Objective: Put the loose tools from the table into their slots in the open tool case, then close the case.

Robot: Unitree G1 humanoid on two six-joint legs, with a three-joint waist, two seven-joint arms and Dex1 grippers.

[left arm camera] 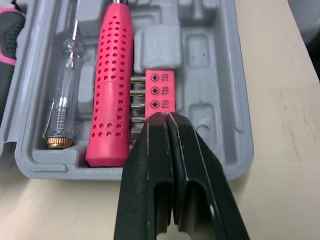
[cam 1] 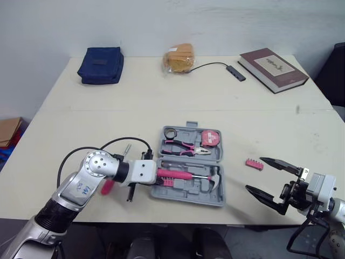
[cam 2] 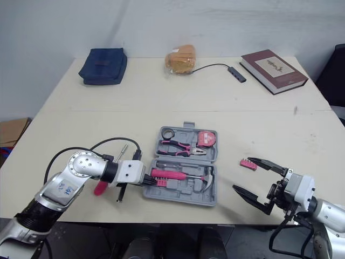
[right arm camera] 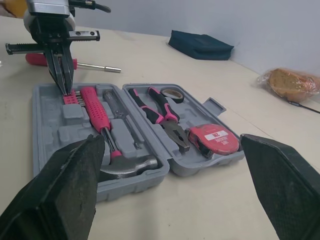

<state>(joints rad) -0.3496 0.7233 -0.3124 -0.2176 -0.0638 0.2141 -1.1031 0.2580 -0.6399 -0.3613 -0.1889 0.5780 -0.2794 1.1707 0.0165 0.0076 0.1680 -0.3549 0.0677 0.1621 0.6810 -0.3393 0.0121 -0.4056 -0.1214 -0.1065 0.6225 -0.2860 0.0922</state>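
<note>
l end effector [left arm camera: 164,116]: clenched, tips down on the pink bit strip [left arm camera: 161,90] in its slot, base half of the open grey case [cam 1: 215,202], just beside the fat pink handle [left arm camera: 109,85]. looks like a seating push, not a pinch.

r end effector [cam 1: 254,174]: released, jaws wide, low over the table [cam 1: 161,97], near a 2nd pink bit strip [cam 1: 254,163] lying loose to the right of the case.

handling of the loose strip, prob.: light, stiff plastic block w/ short steel bits along one edge. flat and low, so likely skids on the smooth table if nudged. best taken across the narrow plastic body, not on the bits. slot fit looks snug, so needs a press to seat.

also loose, left of the case: screwdriver w/ pink handle [cam 1: 107,186]. rounded, so may roll; grip at the handle.

case: hard moulded plastic, ribbed recesses. lid half holds pliers [cam 1: 183,147] and tape measure [cam 1: 211,138]; hammer [cam 1: 211,183] in the base.
</note>
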